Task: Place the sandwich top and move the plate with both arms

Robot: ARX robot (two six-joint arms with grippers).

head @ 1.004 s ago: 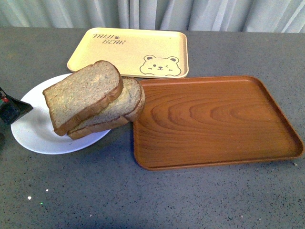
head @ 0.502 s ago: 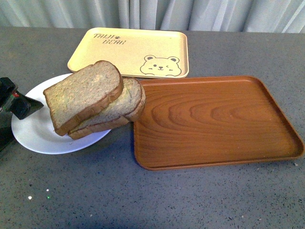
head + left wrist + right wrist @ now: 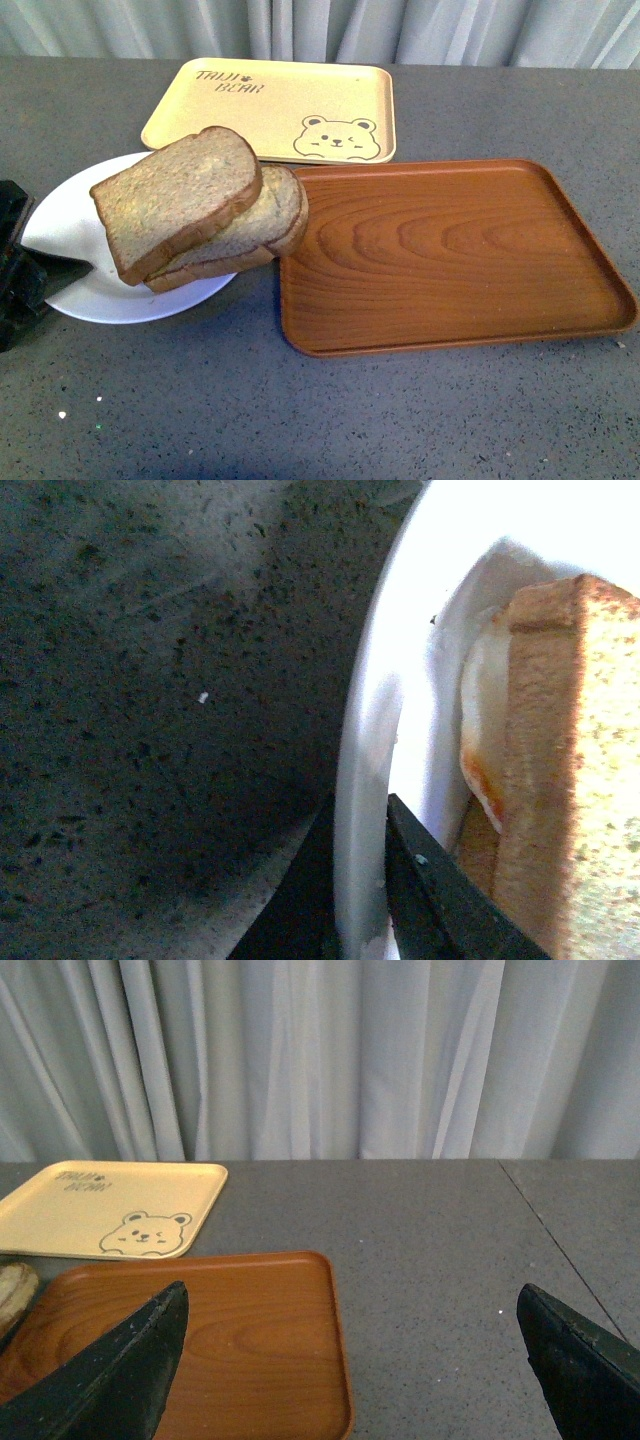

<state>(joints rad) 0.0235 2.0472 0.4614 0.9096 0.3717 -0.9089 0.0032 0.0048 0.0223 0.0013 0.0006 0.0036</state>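
Note:
The white plate (image 3: 112,297) sits at the table's left, just left of the brown tray. On it the brown speckled sandwich top (image 3: 175,195) lies tilted on a paler slice (image 3: 270,215). My left gripper (image 3: 55,262) is shut on the plate's left rim. In the left wrist view its jaws (image 3: 360,880) pinch the rim (image 3: 365,720), with the bread's crust (image 3: 560,780) and a fried egg's edge (image 3: 478,750) just beyond. My right gripper (image 3: 350,1380) is open and empty, off the brown tray's near right corner; it does not show in the front view.
A brown wood-grain tray (image 3: 450,250) lies right of the plate without touching it; it also shows in the right wrist view (image 3: 200,1340). A beige bear tray (image 3: 270,110) lies behind. Grey curtains hang along the table's far edge.
My left gripper has moved in from the left edge and shut on the plate's rim. The plate's left side has risen a little and the sandwich has shifted slightly right.

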